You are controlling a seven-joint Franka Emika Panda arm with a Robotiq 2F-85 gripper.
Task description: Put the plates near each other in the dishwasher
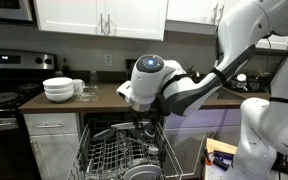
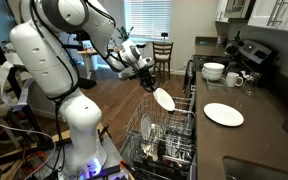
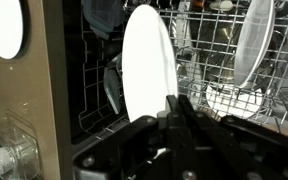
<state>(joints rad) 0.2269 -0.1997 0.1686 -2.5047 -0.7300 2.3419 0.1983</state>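
Close under my wrist, my tool (image 3: 174, 108) is clamped tight on the upper rim of a white plate (image 3: 149, 60). The plate hangs down from the jaws. In an exterior view this plate (image 2: 164, 98) hangs tilted below the tool (image 2: 154, 88), above the pulled-out rack (image 2: 170, 132) of the dishwasher (image 1: 124, 150).

Just past the held rim in the wrist view, the rack (image 3: 219, 95) spreads off to the right. Open wire slots lie between my plate's edge and a second plate (image 3: 254, 45), which stands upright among the tines. That side gives me room. To the left the dark wall of the tub sits near the plate's other edge, so the gap there is narrower.

Beyond that wall is the counter (image 2: 264, 140). A third plate (image 3: 4, 25) lies flat on it, near the edge that faces the dishwasher, as an exterior view shows (image 2: 224, 114). Farther along the counter stands a stack of bowls (image 2: 214, 70), and behind them the stove (image 2: 249, 50).
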